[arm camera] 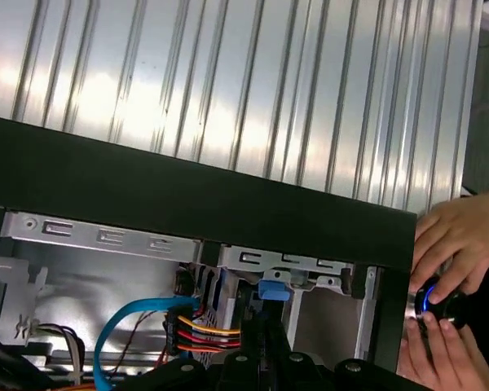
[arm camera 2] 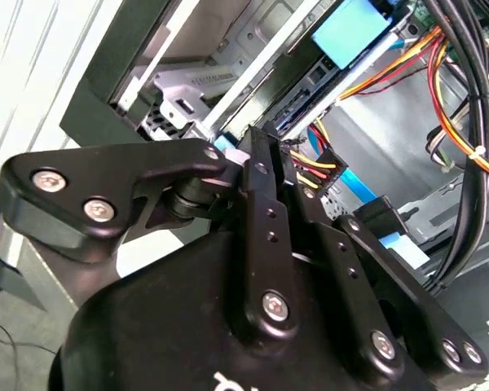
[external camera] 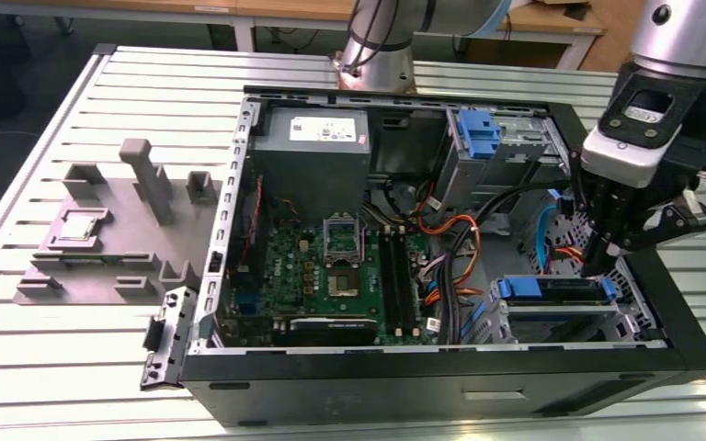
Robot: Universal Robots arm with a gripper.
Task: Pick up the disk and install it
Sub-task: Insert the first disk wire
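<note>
your hand point(external camera: 607, 262), fingers closed together and empty, hangs inside the computer case point(external camera: 451, 390) just above the disk point(external camera: 558, 292), which sits in the case's lower drive bay. treat the disk as rigid, dense and shock-sensitive; grip its blue carrier edges.

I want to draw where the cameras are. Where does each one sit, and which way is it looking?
Exterior view: off the arm, above the slatted table, looking down into the open computer case; the arm and its end effector hang over the case's side at the exterior view's right.
Second wrist view: on the arm, looking along the black end effector into the case, at a blue carrier.
First wrist view: on the arm, facing the case wall and table beyond; a person's hands show.
Shared: both wrist views show the orange-and-yellow cables.
</note>
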